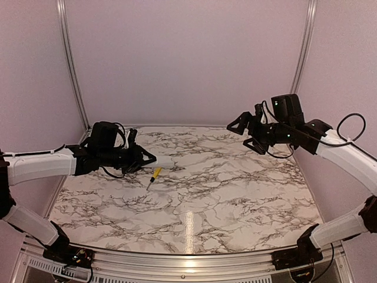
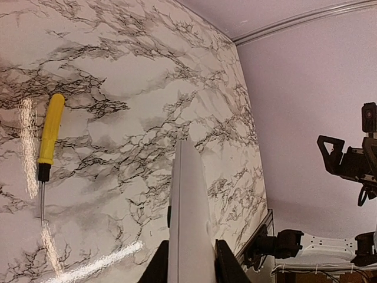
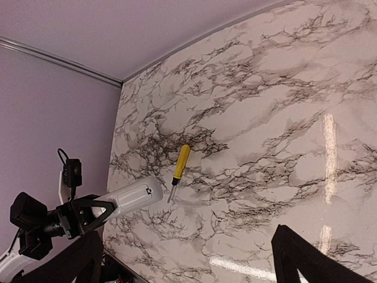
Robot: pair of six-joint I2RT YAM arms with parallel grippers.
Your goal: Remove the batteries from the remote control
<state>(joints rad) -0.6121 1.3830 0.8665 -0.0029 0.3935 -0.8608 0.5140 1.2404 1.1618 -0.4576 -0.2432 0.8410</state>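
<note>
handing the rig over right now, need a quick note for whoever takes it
Left gripper: shut on the remote, holding it by one end, up off the table, its free end toward the right arm.
Right gripper: open, empty, raised over the far right.
Screwdriver: lying on the table, just in front of the remote.
Done: remote is in hand.
Left: no batteries in view, and the battery bay cannot be seen, so taking them out is likely still to do.
</note>
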